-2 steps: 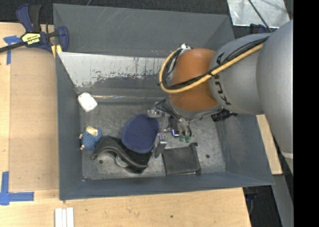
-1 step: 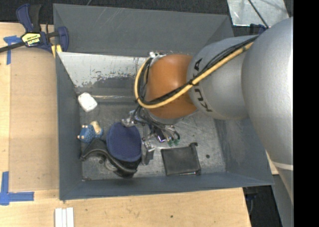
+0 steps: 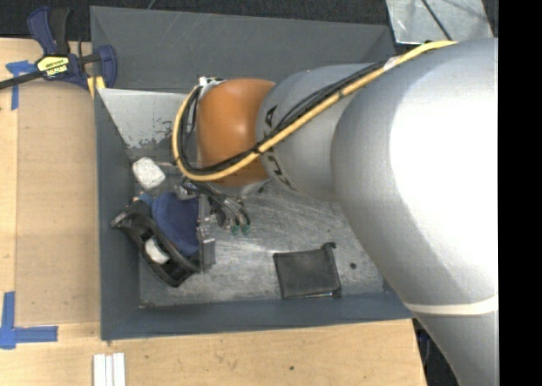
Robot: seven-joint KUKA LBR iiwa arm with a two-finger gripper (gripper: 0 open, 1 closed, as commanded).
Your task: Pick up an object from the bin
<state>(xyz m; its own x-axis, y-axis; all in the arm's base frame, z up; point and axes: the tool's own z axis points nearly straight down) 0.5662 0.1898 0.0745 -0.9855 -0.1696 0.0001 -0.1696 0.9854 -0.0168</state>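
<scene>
My gripper [image 3: 206, 239] reaches down below the orange wrist cover, at the left side of the bin. One grey finger [image 3: 206, 236] stands against the right edge of a blue cloth-like thing [image 3: 175, 217]. That blue thing lies on a black frame-shaped object [image 3: 161, 256] with a white piece in it. A small white rounded object [image 3: 148, 173] lies just up and left of them. Whether anything sits between the fingers is hidden by the wrist.
A flat dark grey square pad [image 3: 306, 273] lies on the bin floor near the front wall, right of the gripper. The big silver arm covers the bin's right half and back.
</scene>
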